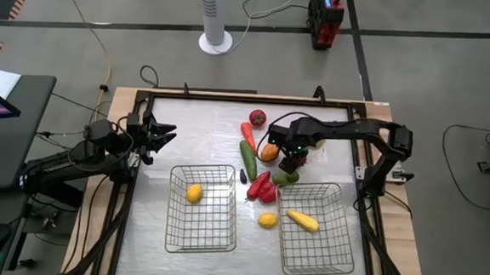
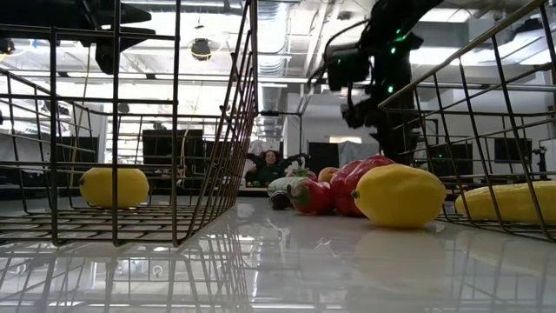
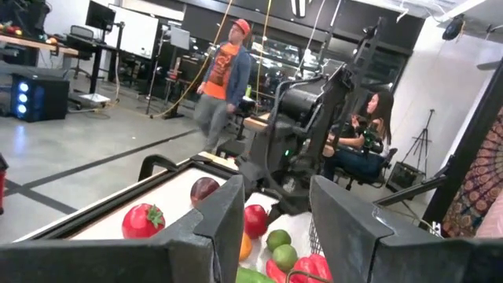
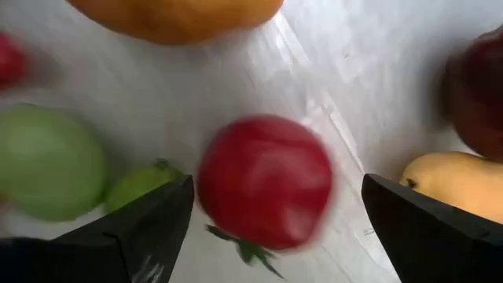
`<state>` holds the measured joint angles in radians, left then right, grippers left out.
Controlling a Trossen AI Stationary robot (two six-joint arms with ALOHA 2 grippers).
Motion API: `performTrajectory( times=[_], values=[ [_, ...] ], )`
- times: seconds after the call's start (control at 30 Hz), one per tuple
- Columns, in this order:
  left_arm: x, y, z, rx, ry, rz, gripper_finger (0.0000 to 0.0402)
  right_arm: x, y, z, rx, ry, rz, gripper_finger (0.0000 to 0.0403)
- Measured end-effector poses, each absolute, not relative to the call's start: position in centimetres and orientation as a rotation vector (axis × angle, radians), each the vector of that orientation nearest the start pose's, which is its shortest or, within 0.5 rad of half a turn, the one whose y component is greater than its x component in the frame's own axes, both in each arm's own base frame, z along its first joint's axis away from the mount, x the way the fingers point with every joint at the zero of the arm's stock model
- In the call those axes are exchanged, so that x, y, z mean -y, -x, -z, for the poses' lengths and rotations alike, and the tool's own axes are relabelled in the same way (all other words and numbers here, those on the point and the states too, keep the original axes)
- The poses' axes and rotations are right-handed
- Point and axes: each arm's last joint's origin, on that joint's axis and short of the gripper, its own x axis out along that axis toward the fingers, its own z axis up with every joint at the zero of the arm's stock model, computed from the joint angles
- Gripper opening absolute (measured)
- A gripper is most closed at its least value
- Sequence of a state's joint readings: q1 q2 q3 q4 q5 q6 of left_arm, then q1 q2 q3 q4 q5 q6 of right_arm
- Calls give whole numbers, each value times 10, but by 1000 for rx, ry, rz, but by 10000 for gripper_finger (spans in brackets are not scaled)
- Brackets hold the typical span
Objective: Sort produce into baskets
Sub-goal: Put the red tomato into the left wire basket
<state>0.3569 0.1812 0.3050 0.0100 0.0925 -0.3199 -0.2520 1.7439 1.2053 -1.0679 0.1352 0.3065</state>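
Observation:
My right gripper point(image 1: 289, 162) hangs open over the produce cluster in the table's middle. In its wrist view point(image 4: 277, 192) the fingers stand on either side of a round red piece point(image 4: 263, 181) with a green stem that lies on the table; they do not touch it. Around it lie green pieces point(image 4: 47, 161), an orange one point(image 4: 173, 16), a yellow one point(image 4: 452, 185) and a dark maroon one point(image 4: 479, 94). My left gripper point(image 1: 165, 135) waits open and empty at the table's left point(image 3: 275, 212). The left basket point(image 1: 201, 229) holds a yellow lemon point(image 1: 194, 192); the right basket point(image 1: 317, 244) holds a long yellow piece point(image 1: 302, 219).
A tomato point(image 1: 256, 118), carrot point(image 1: 248, 134) and cucumber point(image 1: 249, 161) lie toward the far side. Red peppers point(image 1: 261, 187) and a yellow piece point(image 1: 267, 219) lie between the baskets. People show in the room beyond the table point(image 3: 224, 75).

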Motion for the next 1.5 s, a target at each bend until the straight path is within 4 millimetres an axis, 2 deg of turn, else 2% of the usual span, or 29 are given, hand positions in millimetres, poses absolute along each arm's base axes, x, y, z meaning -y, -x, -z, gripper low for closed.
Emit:
performTrajectory(
  times=[0.23, 0.43, 0.57, 0.7, 0.83, 1.03, 1.13, 1.23, 1.4, 1.5],
  values=[
    [-30, -87, -253, 167, 287, -241, 133, 80, -298, -167, -1662, -319, 541, 393],
    [-30, -87, -253, 166, 280, -242, 133, 81, -292, -172, -1707, -317, 542, 368],
    [-30, -87, -253, 166, 280, -243, 133, 81, -289, -195, -1674, -298, 565, 345],
    [-30, -87, -253, 166, 281, -242, 133, 73, -288, -229, -1570, -305, 569, 343],
    [-30, -87, -253, 165, 281, -241, 133, 54, -280, -271, -1394, -307, 525, 351],
    [-30, -87, -254, 169, 287, -241, 133, 19, -268, -321, -1063, -358, 358, 351],
    [-30, -87, -254, 182, 307, -241, 133, -1, -276, -335, -884, -356, 265, 354],
    [-30, -87, -255, 185, 316, -240, 133, -23, -295, -341, -731, -280, 171, 355],
    [-30, -87, -255, 186, 317, -240, 133, -55, -338, -330, -542, -180, 18, 355],
    [-30, -87, -255, 187, 317, -240, 133, -66, -360, -321, -482, -144, -57, 356]
  ],
)
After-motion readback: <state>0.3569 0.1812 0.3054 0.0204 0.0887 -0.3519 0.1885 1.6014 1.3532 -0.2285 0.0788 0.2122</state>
